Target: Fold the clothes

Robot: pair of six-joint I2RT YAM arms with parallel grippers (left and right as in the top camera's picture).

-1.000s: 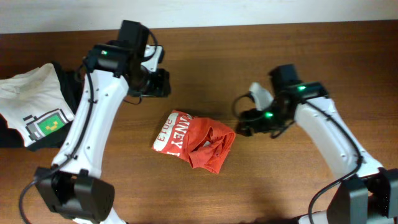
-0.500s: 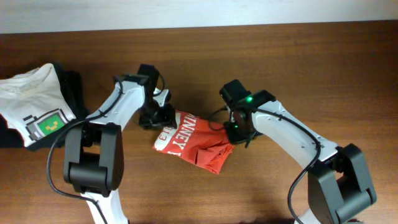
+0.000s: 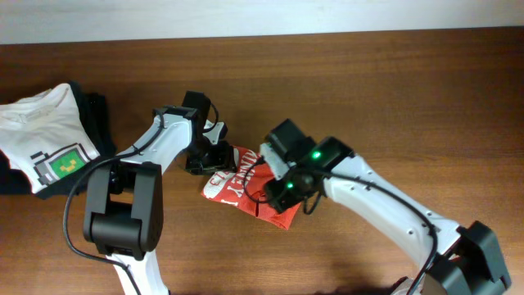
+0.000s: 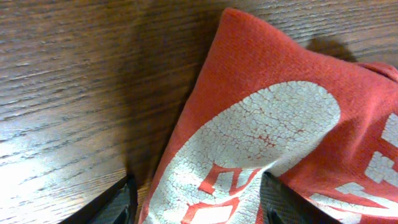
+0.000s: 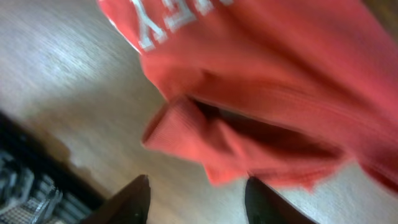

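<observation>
Left gripper (image 4: 199, 204): fingers apart, straddling the printed left corner of the shirt (image 4: 267, 124), low on the table (image 3: 409, 98), nothing clamped. Right gripper (image 5: 196, 202): fingers also apart, over a rumpled loose edge on the shirt's right side, not pinching. My read is both are lining up grips to spread the bundle flat before any fold. To do it well, go down to the wood, take the thin fabric deep between the pads, close fully before lifting, then pull left and right evenly so the print doesn't skew. Left arm reaches from its near-left base, wrist tipped down at the shirt's far-left edge. Right arm stretches in from the near right, wrist pitched down over the shirt. The shirt sits crumpled mid-table; the white tee (image 3: 41, 131) lies well apart, far left.
</observation>
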